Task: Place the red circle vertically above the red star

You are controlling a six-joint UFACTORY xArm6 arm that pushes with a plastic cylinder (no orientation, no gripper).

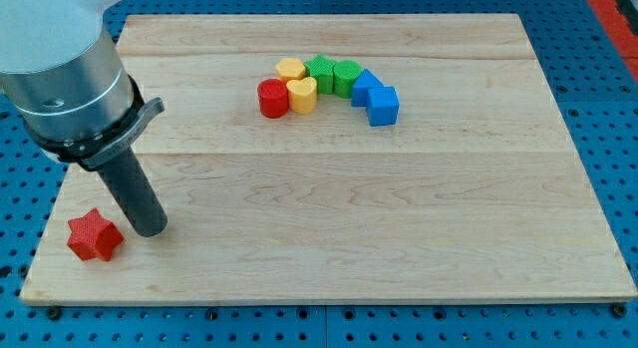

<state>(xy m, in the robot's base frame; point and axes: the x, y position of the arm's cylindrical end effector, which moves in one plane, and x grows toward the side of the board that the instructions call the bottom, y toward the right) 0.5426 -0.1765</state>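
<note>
The red circle (272, 98) sits near the view's top centre, at the left end of a cluster of blocks, touching the yellow heart (302, 93). The red star (94, 235) lies near the board's bottom left corner. My tip (149, 228) rests on the board just right of the red star, close to it or touching it. The red circle is far up and to the right of my tip.
The cluster curves to the right: a yellow hexagon (290, 69), a green star (321, 72), a green circle (346, 77), a blue wedge-like block (366, 88) and a blue cube (383, 106). The wooden board (399, 218) lies on a blue perforated table.
</note>
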